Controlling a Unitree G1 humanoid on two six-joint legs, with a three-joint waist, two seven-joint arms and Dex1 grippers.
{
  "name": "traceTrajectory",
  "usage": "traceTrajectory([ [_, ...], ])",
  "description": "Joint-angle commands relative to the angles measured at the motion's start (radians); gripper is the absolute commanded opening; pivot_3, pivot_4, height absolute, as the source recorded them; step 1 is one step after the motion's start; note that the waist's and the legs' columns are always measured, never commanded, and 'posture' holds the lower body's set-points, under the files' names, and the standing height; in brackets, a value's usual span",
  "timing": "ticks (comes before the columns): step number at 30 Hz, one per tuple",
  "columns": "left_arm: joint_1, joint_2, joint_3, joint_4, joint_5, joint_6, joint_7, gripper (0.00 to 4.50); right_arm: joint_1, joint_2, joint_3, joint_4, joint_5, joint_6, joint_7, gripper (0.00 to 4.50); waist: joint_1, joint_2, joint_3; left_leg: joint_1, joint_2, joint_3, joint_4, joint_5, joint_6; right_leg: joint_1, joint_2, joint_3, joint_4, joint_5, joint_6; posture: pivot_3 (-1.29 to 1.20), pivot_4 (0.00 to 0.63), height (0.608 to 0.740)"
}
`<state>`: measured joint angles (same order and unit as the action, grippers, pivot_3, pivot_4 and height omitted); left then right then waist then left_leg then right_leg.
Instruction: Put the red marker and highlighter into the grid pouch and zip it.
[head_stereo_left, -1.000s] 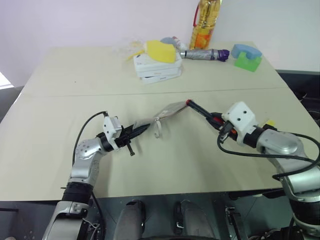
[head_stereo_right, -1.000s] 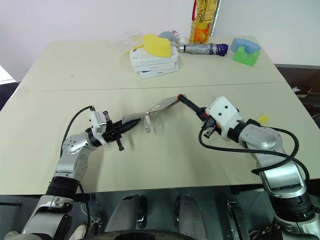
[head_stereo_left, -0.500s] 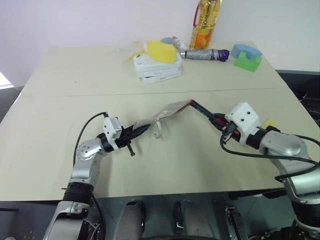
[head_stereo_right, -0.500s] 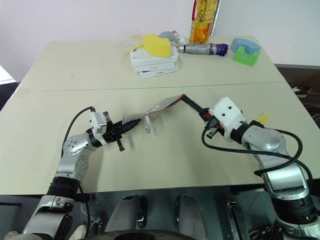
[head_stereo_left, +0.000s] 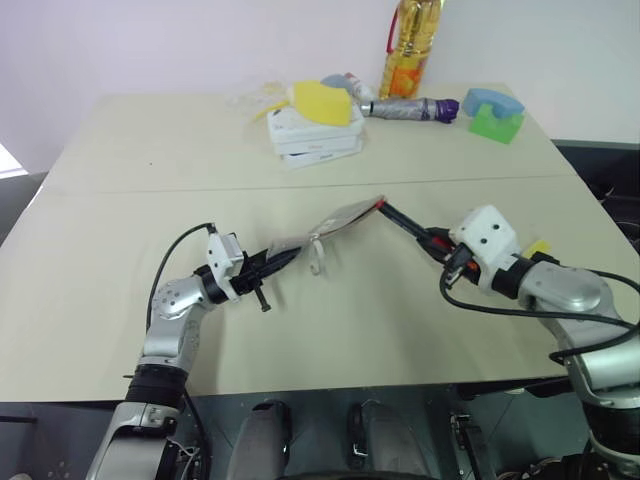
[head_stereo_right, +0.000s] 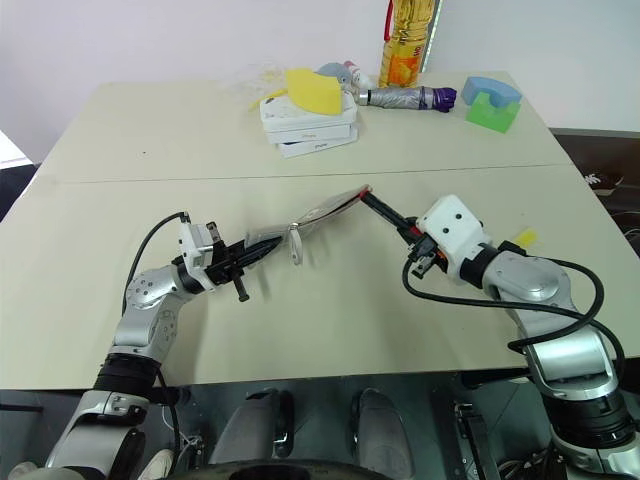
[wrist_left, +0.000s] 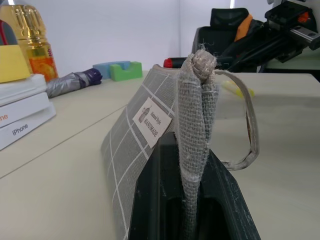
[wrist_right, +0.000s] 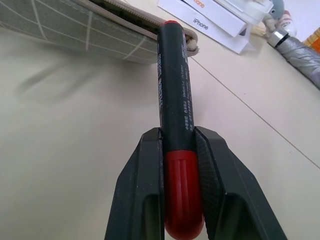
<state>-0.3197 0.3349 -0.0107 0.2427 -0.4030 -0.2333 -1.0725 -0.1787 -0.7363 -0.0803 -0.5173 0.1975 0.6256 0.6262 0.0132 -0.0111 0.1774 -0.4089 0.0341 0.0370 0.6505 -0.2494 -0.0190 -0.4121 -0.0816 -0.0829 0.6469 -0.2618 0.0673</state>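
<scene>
While both arms sit over the middle of the table (head_stereo_left: 120, 250), the pouch is presented for loading.
Left gripper (head_stereo_left: 272, 262): jaws clamped on one end of the grid pouch (head_stereo_left: 335, 220), lifting it off the surface so its far end faces the marker.
Right gripper (head_stereo_left: 436, 240): jaws shut on the red marker (head_stereo_left: 405, 224) near its red cap, black barrel aimed at the pouch's far end, tip right at the zipper edge.
Highlighter (head_stereo_left: 539, 247): likely the yellow bit near the table's right edge, mostly hidden behind the right arm.
Unclear: whether the zipper is open, whether the tip is inside yet.
Far edge: bottle (head_stereo_left: 410, 45), boxes (head_stereo_left: 312, 135), not involved.
</scene>
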Motion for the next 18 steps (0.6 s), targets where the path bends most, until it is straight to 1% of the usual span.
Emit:
traceTrajectory([
  [1,0.002,0.004,-0.007,-0.047,-0.008,0.002,-0.016,0.00,-0.013,-0.016,-0.002,-0.038,-0.005,-0.018,0.005,0.35,0.000,0.000,0.000,0.000,0.000,0.000,0.000,0.000,0.000,0.000,0.000,0.000,0.000,0.000,0.000,0.00,0.150,0.740],
  [6,0.002,0.005,-0.011,-0.054,-0.004,0.003,-0.024,0.00,-0.008,-0.043,0.006,-0.046,-0.019,-0.022,0.023,0.35,0.000,0.000,0.000,0.000,0.000,0.000,0.000,0.000,0.000,0.000,0.000,0.000,0.000,0.000,0.000,0.00,0.150,0.740],
  [8,0.002,0.009,-0.017,-0.060,-0.003,0.001,-0.035,0.00,-0.002,-0.081,0.017,-0.055,-0.039,-0.035,0.044,0.35,0.000,0.000,0.000,0.000,0.000,0.000,0.000,0.000,0.000,0.000,0.000,0.000,0.000,0.000,0.000,0.00,0.150,0.740],
  [13,-0.001,0.022,-0.026,-0.064,0.002,-0.004,-0.063,0.00,-0.008,-0.129,0.035,-0.058,-0.061,-0.053,0.074,0.35,0.000,0.000,0.000,0.000,0.000,0.000,0.000,0.000,0.000,0.000,0.000,0.000,0.000,0.000,0.000,0.00,0.150,0.740],
  [15,-0.007,0.036,-0.031,-0.066,0.004,-0.012,-0.091,0.00,0.000,-0.177,0.063,-0.062,-0.097,-0.081,0.105,0.35,0.000,0.000,0.000,0.000,0.000,0.000,0.000,0.000,0.000,0.000,0.000,0.000,0.000,0.000,0.000,0.00,0.150,0.740],
  [18,-0.015,0.050,-0.042,-0.068,0.009,-0.022,-0.129,0.00,0.003,-0.213,0.092,-0.062,-0.125,-0.114,0.129,0.35,0.000,0.000,0.000,0.000,0.000,0.000,0.000,0.000,0.000,0.000,0.000,0.000,0.000,0.000,0.000,0.00,0.150,0.740],
])
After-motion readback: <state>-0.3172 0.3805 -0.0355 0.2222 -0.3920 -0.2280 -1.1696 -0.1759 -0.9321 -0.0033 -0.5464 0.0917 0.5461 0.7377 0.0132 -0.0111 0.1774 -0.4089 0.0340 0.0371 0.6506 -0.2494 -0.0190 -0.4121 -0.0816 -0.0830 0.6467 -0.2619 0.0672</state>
